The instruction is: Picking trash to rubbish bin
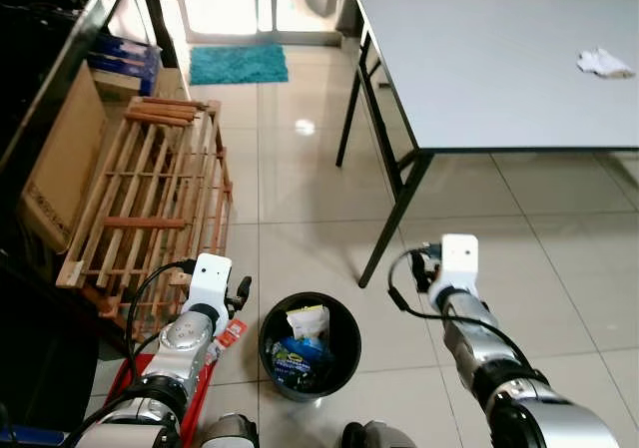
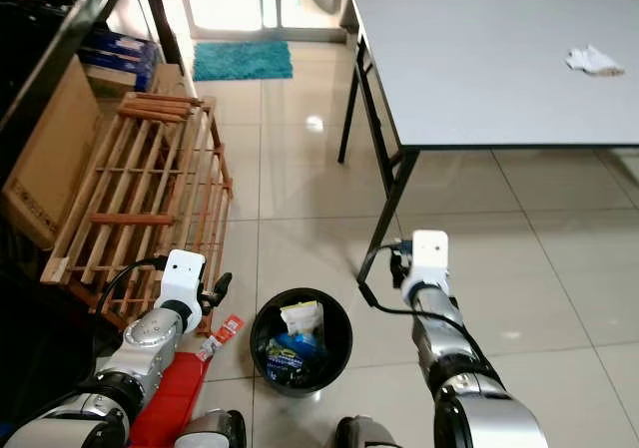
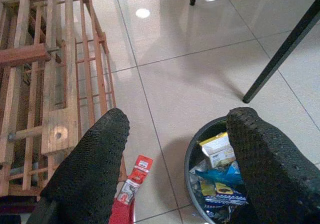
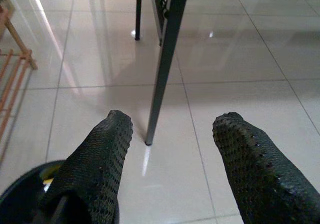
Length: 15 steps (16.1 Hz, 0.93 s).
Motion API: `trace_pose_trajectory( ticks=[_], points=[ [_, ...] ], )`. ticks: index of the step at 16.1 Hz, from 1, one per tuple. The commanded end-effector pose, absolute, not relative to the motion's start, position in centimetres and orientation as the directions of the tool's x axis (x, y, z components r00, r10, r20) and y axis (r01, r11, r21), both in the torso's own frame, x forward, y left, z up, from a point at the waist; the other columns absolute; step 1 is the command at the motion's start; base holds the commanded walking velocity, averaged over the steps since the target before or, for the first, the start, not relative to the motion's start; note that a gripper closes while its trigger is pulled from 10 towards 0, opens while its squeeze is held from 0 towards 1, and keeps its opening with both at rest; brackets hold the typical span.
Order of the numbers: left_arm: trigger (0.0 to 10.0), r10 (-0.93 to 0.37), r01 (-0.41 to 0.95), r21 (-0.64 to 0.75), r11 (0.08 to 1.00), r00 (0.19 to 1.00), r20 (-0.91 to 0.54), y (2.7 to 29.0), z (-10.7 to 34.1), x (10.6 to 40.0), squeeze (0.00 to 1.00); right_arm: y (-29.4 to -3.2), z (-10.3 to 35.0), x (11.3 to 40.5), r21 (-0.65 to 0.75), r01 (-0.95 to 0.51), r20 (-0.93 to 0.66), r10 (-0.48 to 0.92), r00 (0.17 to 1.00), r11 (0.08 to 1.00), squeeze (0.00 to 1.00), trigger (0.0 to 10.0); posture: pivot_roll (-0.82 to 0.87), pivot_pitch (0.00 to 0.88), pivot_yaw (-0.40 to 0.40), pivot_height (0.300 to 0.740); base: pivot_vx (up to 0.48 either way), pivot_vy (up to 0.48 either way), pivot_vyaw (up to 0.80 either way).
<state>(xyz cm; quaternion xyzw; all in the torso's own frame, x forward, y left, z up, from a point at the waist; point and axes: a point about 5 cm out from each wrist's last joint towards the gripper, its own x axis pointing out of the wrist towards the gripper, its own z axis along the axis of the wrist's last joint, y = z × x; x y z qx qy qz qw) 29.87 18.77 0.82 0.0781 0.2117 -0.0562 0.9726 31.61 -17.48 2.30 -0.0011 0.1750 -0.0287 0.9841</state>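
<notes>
Black and round, the bin (image 1: 311, 345) is sitting on the tiled floor (image 1: 300, 199) right in front of me, and I am taking it as my landmark. It is holding wrappers (image 1: 305, 340), a yellow-and-white packet on top of blue ones. I am keeping the left gripper (image 3: 175, 154) just to the left of the bin, above the floor, its two fingers (image 3: 92, 164) spread wide and gripping nothing. Below it, a red-and-white wrapper (image 3: 135, 180) is lying flat on the tiles, just left of the bin and apart from its rim, beside the foot of a wooden rack (image 1: 150, 204) that is leaning farther left. I am holding the right gripper (image 4: 172, 159) to the right of the bin and a little beyond it, fingers likewise wide apart and empty, pointing at a black table leg (image 4: 162, 64) that is standing on the tiles beyond the bin. The grey table (image 1: 489, 59) is spreading out beyond and to the right of the bin, with a crumpled white tissue (image 1: 604, 63) lying on its top, well away from the bin. A teal mat (image 1: 238, 64) is lying far beyond the bin by the doorway.
</notes>
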Motion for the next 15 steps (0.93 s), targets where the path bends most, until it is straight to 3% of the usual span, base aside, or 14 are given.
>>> trace_pose_trajectory(
  ticks=[1, 8, 15],
  points=[
    [10.0, -0.064, 0.129, 0.122, 0.984, 0.899, -0.434, 18.7, 0.3, 29.5, 0.0, -18.7, 1.2, 30.5, -0.015, 0.113, -0.385, -0.11, 0.916, 0.994, 0.0, 10.0, 0.01, 0.089, -0.069, 0.74, 0.0, 0.0, 0.0],
    [10.0, -0.054, 0.133, 0.143, 0.981, 0.887, -0.459, 19.4, -0.2, 28.8, 0.0, -19.9, -1.7, 27.5, -0.014, 0.199, -0.493, -0.18, 0.851, 0.98, 0.0, 10.0, 0.0, 0.089, -0.033, 0.74, 0.0, 0.0, 0.0],
    [10.0, 0.031, 0.058, 0.139, 0.989, 0.828, -0.56, 20.0, -3.1, 25.6, 0.0, -18.5, -5.6, 22.7, -0.003, 0.166, -0.646, -0.129, 0.753, 0.986, 0.0, 10.0, -0.01, 0.108, -0.046, 0.74, 0.0, 0.0, 0.0]
  ],
)
